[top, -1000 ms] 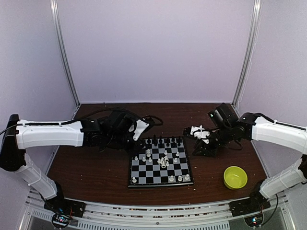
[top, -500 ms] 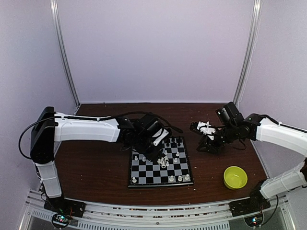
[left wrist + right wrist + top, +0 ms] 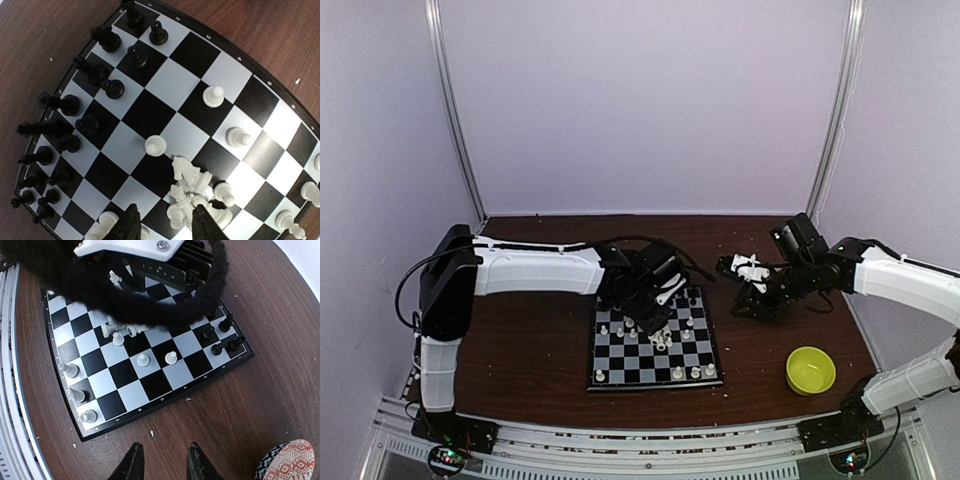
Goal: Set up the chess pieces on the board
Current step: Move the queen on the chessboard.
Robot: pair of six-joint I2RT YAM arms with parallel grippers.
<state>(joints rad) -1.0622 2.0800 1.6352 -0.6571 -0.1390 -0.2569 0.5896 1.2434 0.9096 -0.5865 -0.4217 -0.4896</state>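
The board [image 3: 655, 383] lies at the middle of the table, also in the left wrist view [image 3: 165, 75] and the right wrist view [image 3: 130, 372]. Black chess pieces [image 3: 75, 105] stand in two rows along its far edge [image 3: 665, 295]. A heap of toppled white pieces [image 3: 195, 192] lies near the centre [image 3: 660, 338], and other white ones stand scattered and along the near row [image 3: 695, 372]. My left gripper [image 3: 166, 220] hovers open over the board [image 3: 655, 308], its right finger just beside the heap, holding nothing. My right gripper [image 3: 164, 455] is open and empty over bare table right of the board [image 3: 748, 303].
A yellow-green bowl [image 3: 810, 370] sits at the near right of the table. A red-patterned bowl [image 3: 287, 462] shows at the corner of the right wrist view. Pale crumbs [image 3: 151, 432] dot the wood by the board's rim. The left arm's cable [image 3: 150, 305] hangs over the board.
My left arm has swung right from beside the board's far left corner to over its middle. The right gripper drew back a little from the board, then held still.
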